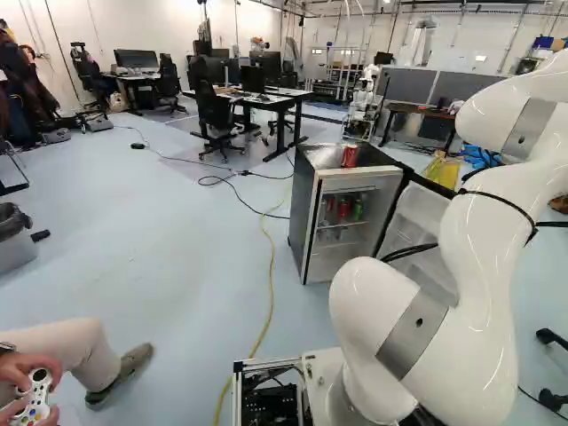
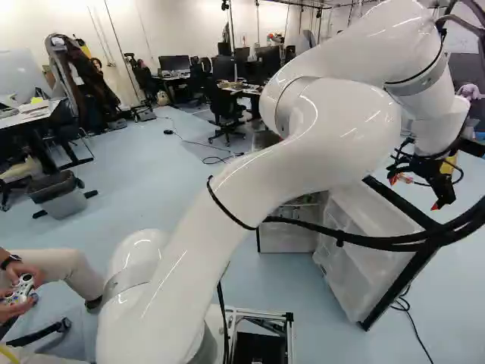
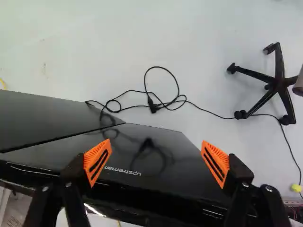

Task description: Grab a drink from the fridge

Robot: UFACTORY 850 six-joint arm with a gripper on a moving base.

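Observation:
In the right base view my gripper (image 2: 414, 193) hangs beyond the fridge's open door (image 2: 371, 239), at its outer side. The wrist view shows the gripper (image 3: 155, 158) open, nothing between its orange pads, with the glossy black outer face of the door (image 3: 142, 151) below it. The small dark fridge (image 1: 303, 213) stands in the left base view, its door swung wide to the right. Red cans (image 1: 343, 209) and a green can (image 1: 358, 210) stand on an inner shelf. Another red can (image 1: 350, 155) stands on top. My arm hides part of the fridge in the right base view.
A black cable (image 3: 153, 105) lies looped on the floor by the door, near a chair's wheeled foot (image 3: 274, 81). A yellow cable (image 1: 269, 266) runs along the floor left of the fridge. Desks and chairs stand behind; a bin (image 2: 61, 196) is at the left.

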